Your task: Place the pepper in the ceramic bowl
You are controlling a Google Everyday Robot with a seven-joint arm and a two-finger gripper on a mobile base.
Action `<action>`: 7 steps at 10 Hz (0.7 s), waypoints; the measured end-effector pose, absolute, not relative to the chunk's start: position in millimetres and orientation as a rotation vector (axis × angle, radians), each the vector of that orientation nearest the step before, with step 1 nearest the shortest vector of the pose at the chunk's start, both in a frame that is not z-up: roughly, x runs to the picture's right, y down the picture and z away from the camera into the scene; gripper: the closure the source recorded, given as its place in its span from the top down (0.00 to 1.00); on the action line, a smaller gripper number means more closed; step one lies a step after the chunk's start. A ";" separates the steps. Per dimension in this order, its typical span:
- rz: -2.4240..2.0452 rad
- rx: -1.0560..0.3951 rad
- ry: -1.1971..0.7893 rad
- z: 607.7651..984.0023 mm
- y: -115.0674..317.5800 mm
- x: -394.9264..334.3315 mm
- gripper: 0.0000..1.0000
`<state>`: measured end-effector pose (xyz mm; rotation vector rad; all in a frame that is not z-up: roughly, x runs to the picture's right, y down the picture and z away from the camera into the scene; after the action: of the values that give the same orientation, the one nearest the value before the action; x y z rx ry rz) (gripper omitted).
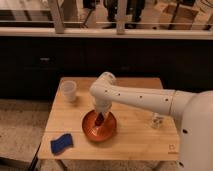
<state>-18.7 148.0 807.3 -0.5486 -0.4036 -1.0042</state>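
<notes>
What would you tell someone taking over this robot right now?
Gripper: low over the ceramic bowl, right at the pepper.
Pepper: within the bowl's rim, at the gripper's tip; I cannot tell whether it has been let go or rests on the bowl's bottom.
Bowl: on the table, front middle; white cup back left, blue sponge front left.
Done: pepper brought to the bowl.
Left: confirm release, then lift the arm away.

no writing can be read anywhere, not even on the gripper point(101, 117) above the ceramic bowl point(92, 131).
</notes>
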 end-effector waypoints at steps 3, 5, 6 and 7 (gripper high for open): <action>-1.006 -0.549 -0.404 806.7 148.2 -16.8 0.42; -1.003 -0.548 -0.404 806.5 148.9 -17.8 0.37; -1.003 -0.548 -0.404 806.6 148.6 -18.7 0.32; -1.004 -0.549 -0.406 806.7 148.7 -18.8 0.30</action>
<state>-18.8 148.7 806.7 -0.5487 -0.4060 -1.0038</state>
